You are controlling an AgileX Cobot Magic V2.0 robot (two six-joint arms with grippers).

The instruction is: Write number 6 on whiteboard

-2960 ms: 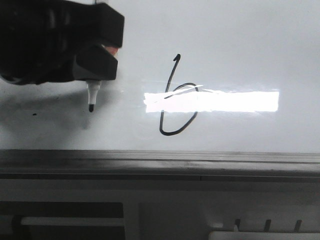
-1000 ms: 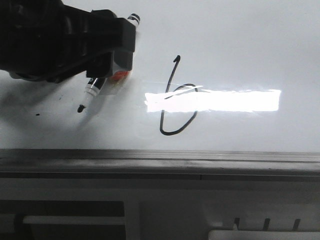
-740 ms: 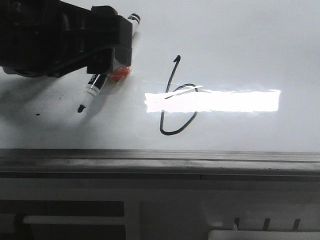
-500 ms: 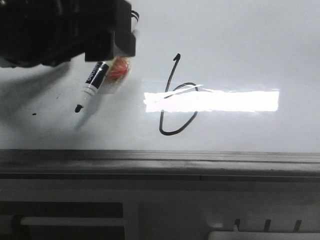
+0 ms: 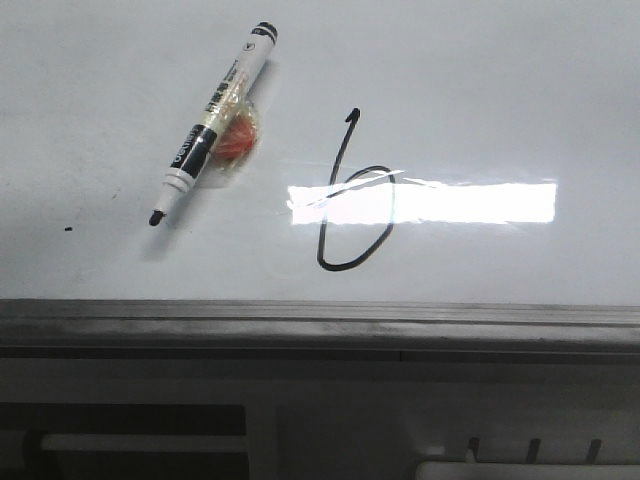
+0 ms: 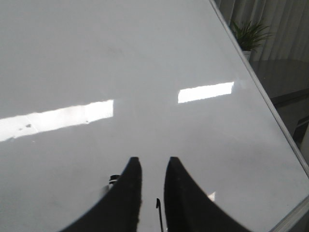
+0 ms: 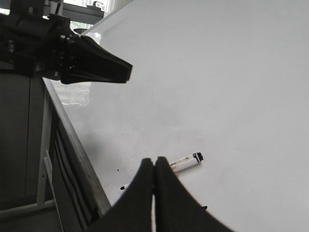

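Observation:
The number 6 is drawn in thin black line on the whiteboard, across its bright reflection. A black-and-white marker with an orange-red blob taped to it lies flat on the board, left of the 6, tip toward the ledge. No gripper shows in the front view. My left gripper is open and empty above the board. The top of the 6's stroke shows between its fingers and the marker's end shows beside them. My right gripper is shut and empty above the board, with the marker beyond its tips.
A dark grey ledge runs along the board's near edge. A tiny black dot sits left of the marker tip. The left arm's black gripper hangs over the board's edge in the right wrist view. A potted plant stands beyond the board.
The left gripper has let go of the marker and pulled out of the front view. The marker now lies flat on the board. The 6 is unchanged.

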